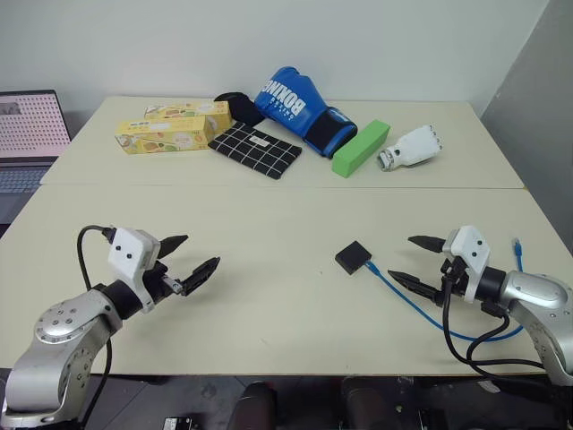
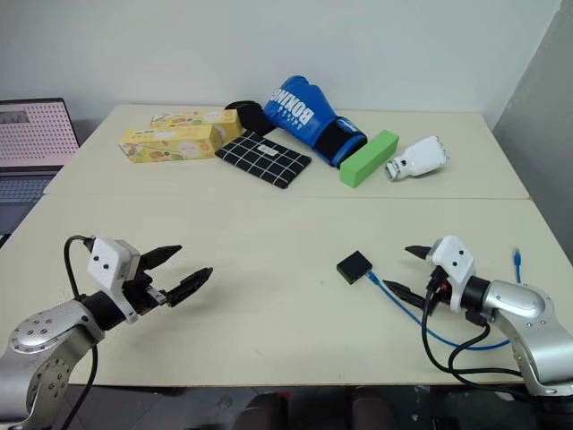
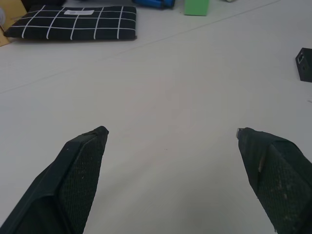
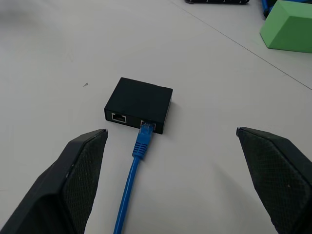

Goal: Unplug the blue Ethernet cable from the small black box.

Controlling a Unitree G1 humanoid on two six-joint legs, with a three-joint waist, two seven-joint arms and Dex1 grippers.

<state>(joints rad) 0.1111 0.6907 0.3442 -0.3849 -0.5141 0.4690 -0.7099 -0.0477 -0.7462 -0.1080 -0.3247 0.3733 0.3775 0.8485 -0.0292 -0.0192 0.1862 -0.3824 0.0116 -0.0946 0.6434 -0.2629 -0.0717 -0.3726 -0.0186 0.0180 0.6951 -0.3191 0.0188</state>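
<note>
While the blue Ethernet cable [image 4: 138,161] sits plugged into the small black box [image 4: 140,105] on the counter [image 1: 269,296] just ahead of the released right end effector [image 1: 421,262], the left end effector [image 1: 190,260], well apart, gapes empty.

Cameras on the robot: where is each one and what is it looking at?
Left eye view and right eye view: on the head, looking forward and down over the table; both arms show, left gripper and right gripper open.
Left wrist view: on the left wrist, looking across the table past its own fingers to the black grid cloth.
Right wrist view: on the right wrist, facing the small black box with the blue Ethernet cable plugged in.
Shared: both wrist views catch the box and the green block.
</note>
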